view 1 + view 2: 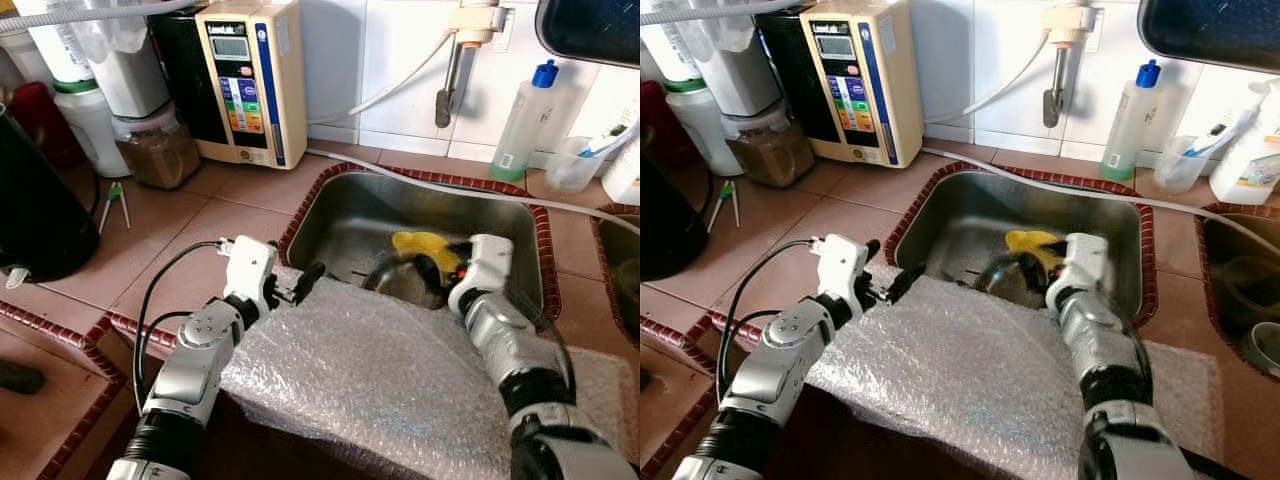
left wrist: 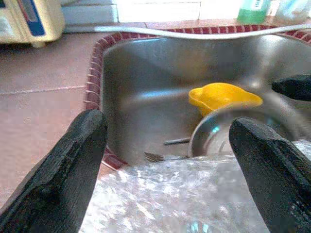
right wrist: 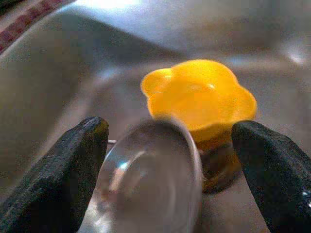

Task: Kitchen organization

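The steel sink point(image 1: 520, 235) contains a yellow cup point(image 3: 199, 99), a round metal lid point(image 3: 150, 179) and a fork point(image 2: 158, 156). The right gripper point(image 3: 170, 170), fingers spread and released, hangs over the lid; the left gripper point(image 2: 165, 160), likewise released, sits at the bubble wrap point(image 1: 380, 370) on the sink's near rim. No writing is legible.

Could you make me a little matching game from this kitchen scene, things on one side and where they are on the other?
Things:
1. yellow cup
2. bubble wrap
3. blue-capped bottle
4. fork

Places:
A. on the counter behind the sink
B. draped over the sink's front edge
C. on the sink floor beside the bubble wrap
D. in the sink beyond the right gripper

Pairs: 1-D, 2-B, 3-A, 4-C
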